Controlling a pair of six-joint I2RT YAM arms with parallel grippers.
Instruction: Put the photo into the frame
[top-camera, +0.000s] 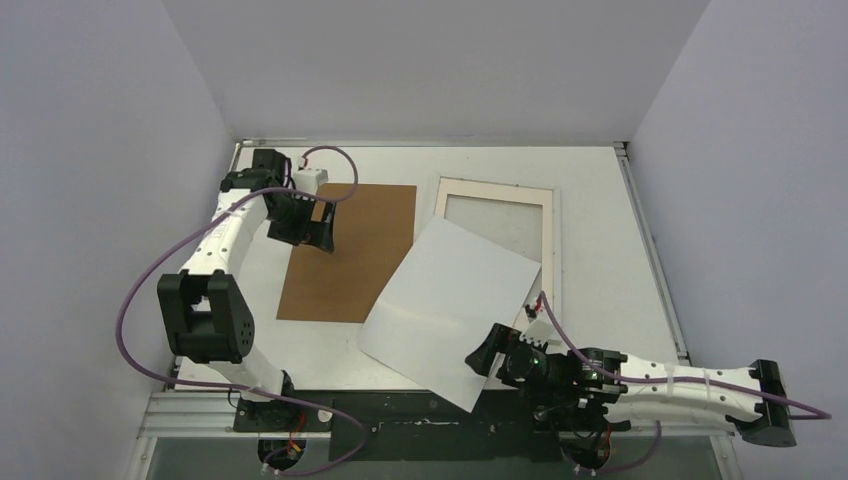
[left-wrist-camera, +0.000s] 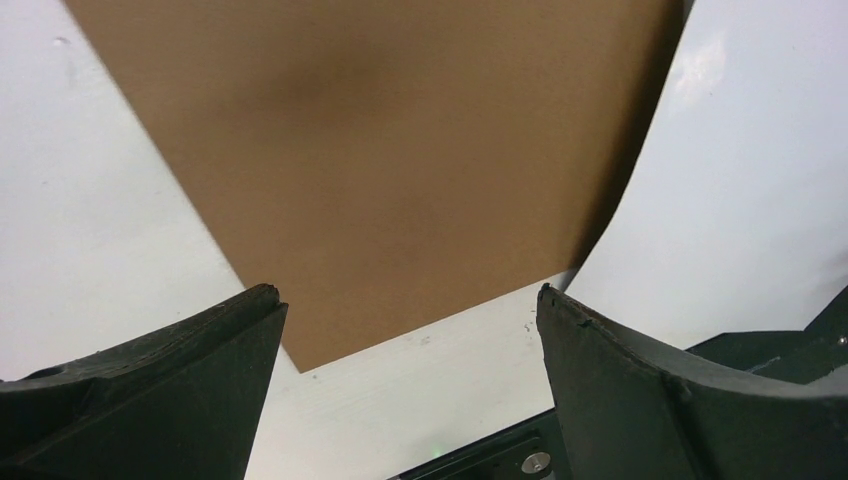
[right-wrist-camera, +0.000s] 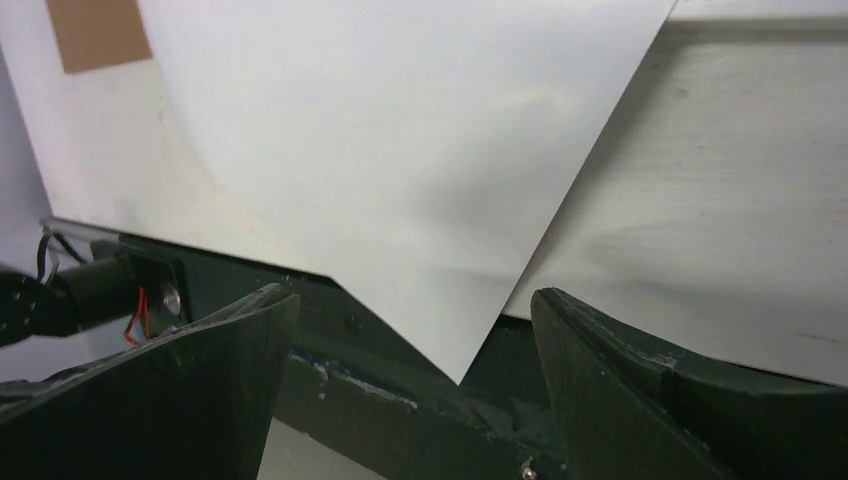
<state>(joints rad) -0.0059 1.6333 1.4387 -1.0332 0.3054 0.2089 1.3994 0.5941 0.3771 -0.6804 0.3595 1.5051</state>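
The photo (top-camera: 450, 300) lies plain white side up, diagonally across the table; its picture side does not show. Its far corner overlaps the near left of the white-bordered frame (top-camera: 497, 185), and its left corner overlaps the brown backing board (top-camera: 355, 250). Its near corner hangs past the table's front edge. My right gripper (top-camera: 485, 355) is open at that near corner, and in the right wrist view the photo (right-wrist-camera: 400, 130) points between the spread jaws (right-wrist-camera: 415, 300), untouched. My left gripper (top-camera: 322, 240) is open and empty over the board's far left part (left-wrist-camera: 400, 150).
The dark mounting rail (right-wrist-camera: 400, 400) runs along the table's front edge under the photo's corner. White table (top-camera: 600, 300) shows to the right of the frame. Grey walls close in the back and both sides. A purple cable loops off each arm.
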